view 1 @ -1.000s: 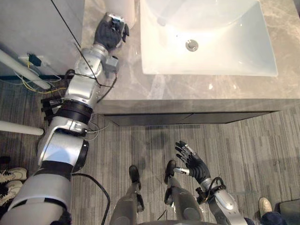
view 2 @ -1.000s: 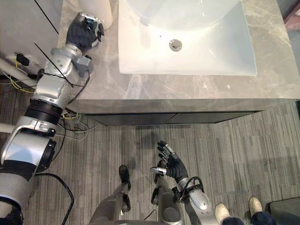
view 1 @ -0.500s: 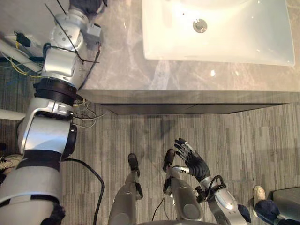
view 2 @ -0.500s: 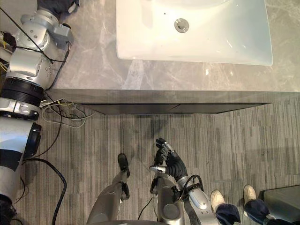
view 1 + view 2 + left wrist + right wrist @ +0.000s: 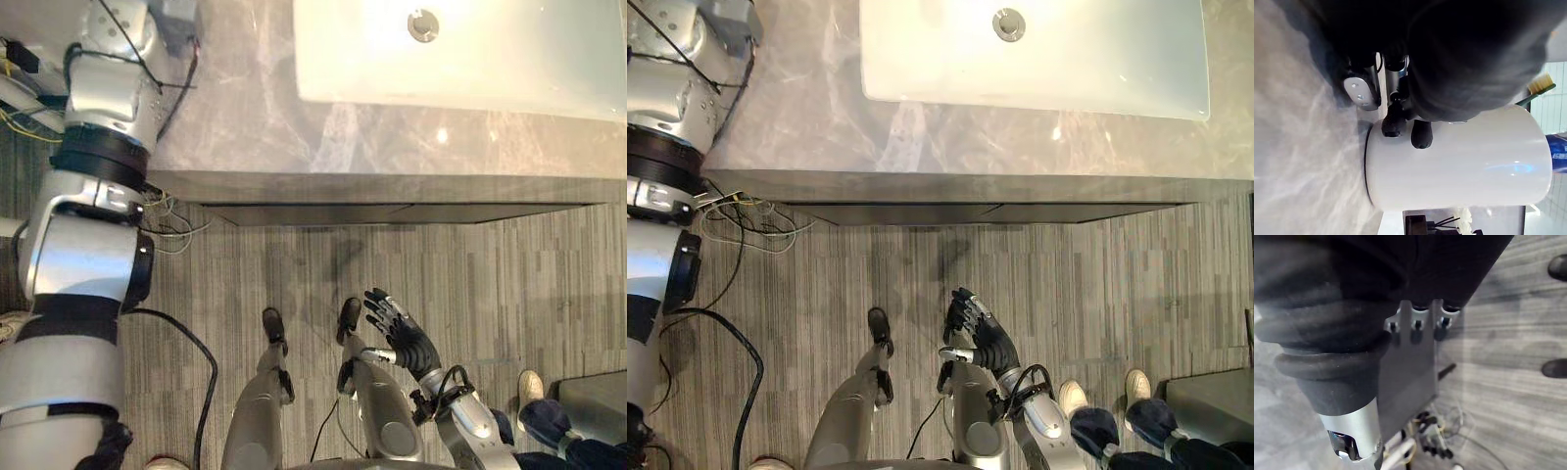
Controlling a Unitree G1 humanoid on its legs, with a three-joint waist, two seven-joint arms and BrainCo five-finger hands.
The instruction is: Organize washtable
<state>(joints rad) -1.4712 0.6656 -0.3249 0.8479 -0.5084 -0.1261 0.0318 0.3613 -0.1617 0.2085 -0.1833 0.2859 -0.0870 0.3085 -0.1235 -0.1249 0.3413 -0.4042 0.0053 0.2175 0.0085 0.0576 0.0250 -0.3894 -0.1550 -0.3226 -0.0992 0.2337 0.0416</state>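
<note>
- Cup (image 5: 1459, 161): a smooth, white cylinder is stood on the veined grey marble counter (image 5: 255, 127); a green-handled toothbrush (image 5: 1539, 87) and a blue tube (image 5: 1558, 154) are seen at its mouth.
- Left hand (image 5: 1459, 73): it is curled onto the cup's wall, with dark fingertips (image 5: 1421, 134) pressed near the base.
- Right hand (image 5: 404, 335): it is held low over the striped grey floor (image 5: 509, 284), fingers spread, nothing grasped.
- Basin (image 5: 509, 69): glossy, white and rectangular, it is set into the counter, and a round metal drain (image 5: 423, 24) is seen in it.

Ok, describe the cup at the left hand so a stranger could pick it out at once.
Go to the grey marble counter. The cup stands on it right against the left hand: plain glossy white, with a green-handled toothbrush and a blue tube showing at its rim.
</note>
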